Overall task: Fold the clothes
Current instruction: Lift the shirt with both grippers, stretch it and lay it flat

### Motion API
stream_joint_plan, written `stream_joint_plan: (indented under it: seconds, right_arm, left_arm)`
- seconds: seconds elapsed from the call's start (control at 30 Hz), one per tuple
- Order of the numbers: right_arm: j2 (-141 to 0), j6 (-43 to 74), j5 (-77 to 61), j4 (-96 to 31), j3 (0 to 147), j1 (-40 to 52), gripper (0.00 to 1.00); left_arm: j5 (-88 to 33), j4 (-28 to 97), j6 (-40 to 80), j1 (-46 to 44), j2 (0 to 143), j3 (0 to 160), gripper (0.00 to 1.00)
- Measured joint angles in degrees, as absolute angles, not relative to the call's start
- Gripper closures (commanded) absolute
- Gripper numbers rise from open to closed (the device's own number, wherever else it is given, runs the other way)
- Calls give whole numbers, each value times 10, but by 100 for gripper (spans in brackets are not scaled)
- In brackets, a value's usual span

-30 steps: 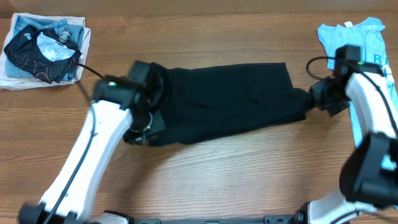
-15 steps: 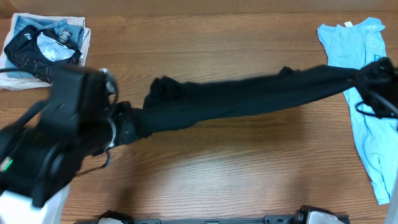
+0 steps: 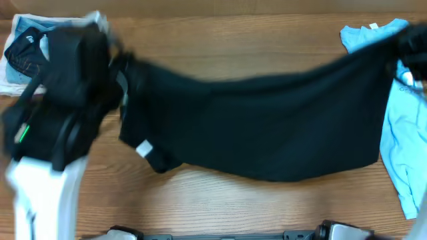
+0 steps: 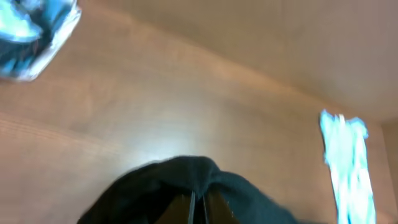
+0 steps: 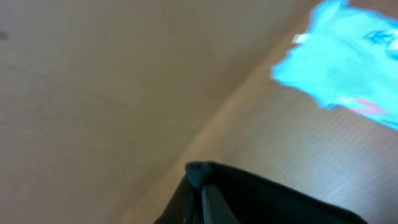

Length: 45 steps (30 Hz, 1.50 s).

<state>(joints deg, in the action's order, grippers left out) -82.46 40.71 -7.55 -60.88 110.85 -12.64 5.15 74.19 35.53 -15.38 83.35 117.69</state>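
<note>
The black T-shirt (image 3: 267,127) hangs stretched wide above the table between my two arms, its small white neck label (image 3: 143,148) near the lower left. My left gripper (image 3: 122,65) is shut on the shirt's upper left corner, and in the left wrist view black cloth (image 4: 180,183) bunches over the shut left gripper (image 4: 200,210). My right gripper (image 3: 405,41) is shut on the upper right corner, blurred at the frame edge. The right wrist view has the right gripper (image 5: 201,200) pinching a fold of the black fabric (image 5: 267,196).
A pile of clothes (image 3: 23,50) lies at the far left corner, partly behind my left arm. A light blue T-shirt (image 3: 400,140) lies along the right edge, partly under the raised black shirt. The wood table (image 3: 220,200) shows in front.
Both grippers have risen and pulled apart. The black shirt went from a bunched band on the table to a wide sheet hanging in the air.
</note>
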Motion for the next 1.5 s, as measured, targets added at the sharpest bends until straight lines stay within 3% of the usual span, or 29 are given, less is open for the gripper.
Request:
stream_joint_plan:
  seconds: [0.17,0.3,0.57,0.83,0.97,1.1,1.5]
  right_arm:
    - [-922,428,-157,-458,1105,-124,96]
    - [-947,450,-202,-382,1105,-122,96]
    - [-937,446,-237,-471,1216,-128,96]
    - [-938,399,-182,-679,1228,-105,96]
    - [-964,374,-139,-773,1212,-76,96]
    - [-992,359,-99,-851,1175,-53,96]
    - [-1004,338,-38,-853,1006,-48,96]
  left_arm:
    - [58,566,332,-109,956,1178,96]
    - [54,531,315,-66,1025,1232,96]
    - [32,645,276,-11,1016,1438,96]
    - [28,854,264,-11,994,1459,95]
    - [16,961,265,-11,1037,1421,91]
    - [-34,965,253,-11,1070,1327,96]
    - [-60,952,235,-18,1080,1018,96]
